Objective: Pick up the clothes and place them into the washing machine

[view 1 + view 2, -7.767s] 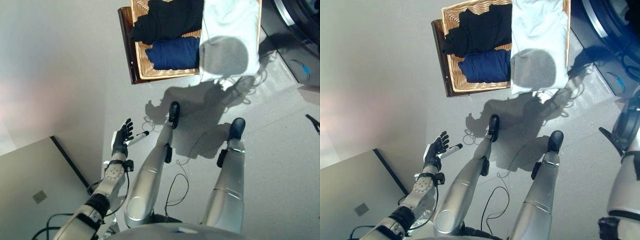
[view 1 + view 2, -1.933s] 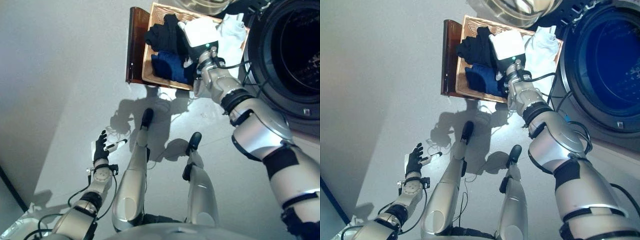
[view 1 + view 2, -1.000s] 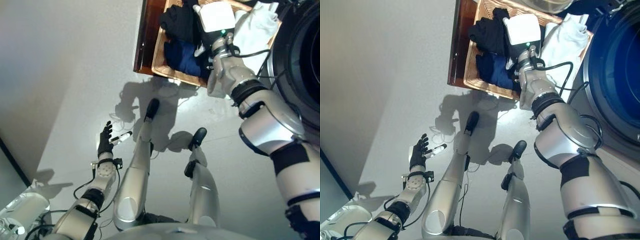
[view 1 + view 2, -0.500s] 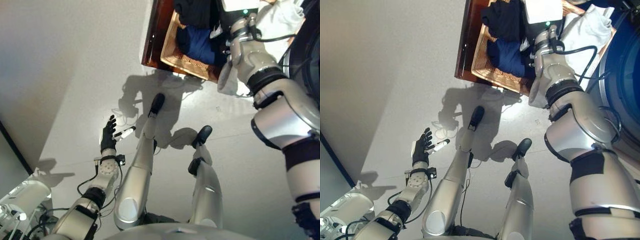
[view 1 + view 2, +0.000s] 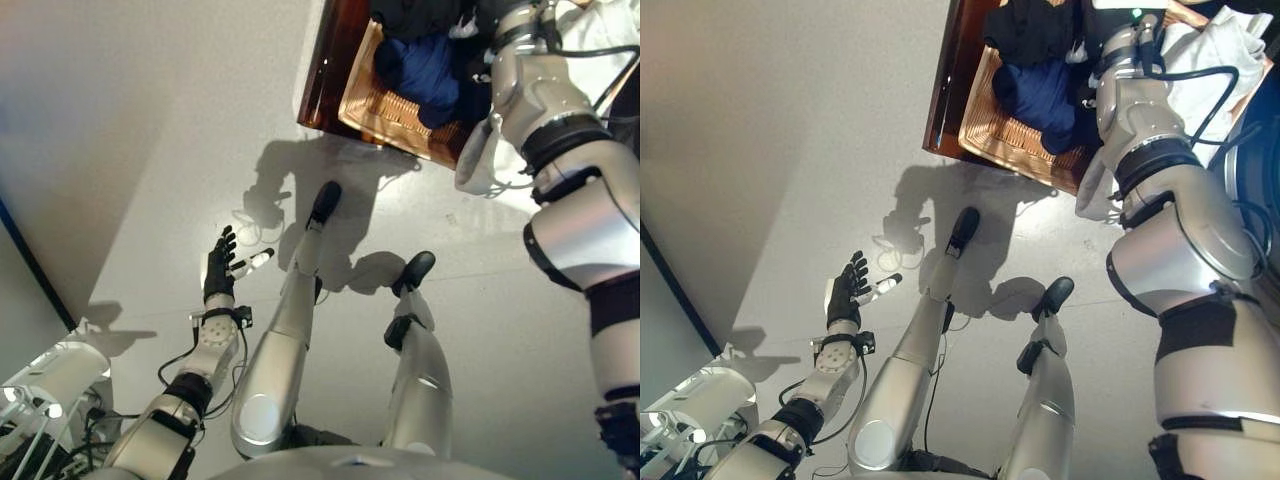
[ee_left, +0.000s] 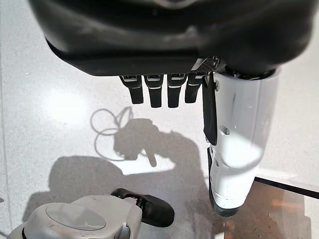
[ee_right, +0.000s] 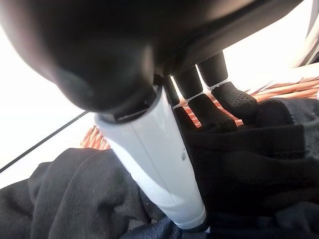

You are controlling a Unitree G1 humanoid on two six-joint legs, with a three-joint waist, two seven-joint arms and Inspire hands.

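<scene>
Right hand reaching into the wicker basket (image 5: 992,122) for dark clothes

The black garment (image 7: 89,199) and blue garment (image 5: 1040,92) lie in the basket; the right hand (image 7: 219,107) rests on black cloth, fingers nearly closed, and should curl deep before lifting. The left hand (image 5: 845,290) hangs spread, empty.

You have three garments in the wicker basket (image 5: 992,120) at the top of your head views. The black garment (image 5: 1025,28) lies bunched at the far end, dark and rumpled. The navy blue garment (image 5: 1042,95) sits just beside it toward you, folded into a soft heap on the basket's floor. The white garment (image 5: 1210,70) is draped over the basket's right side, its lower edge hanging down past the rim toward the floor.
</scene>
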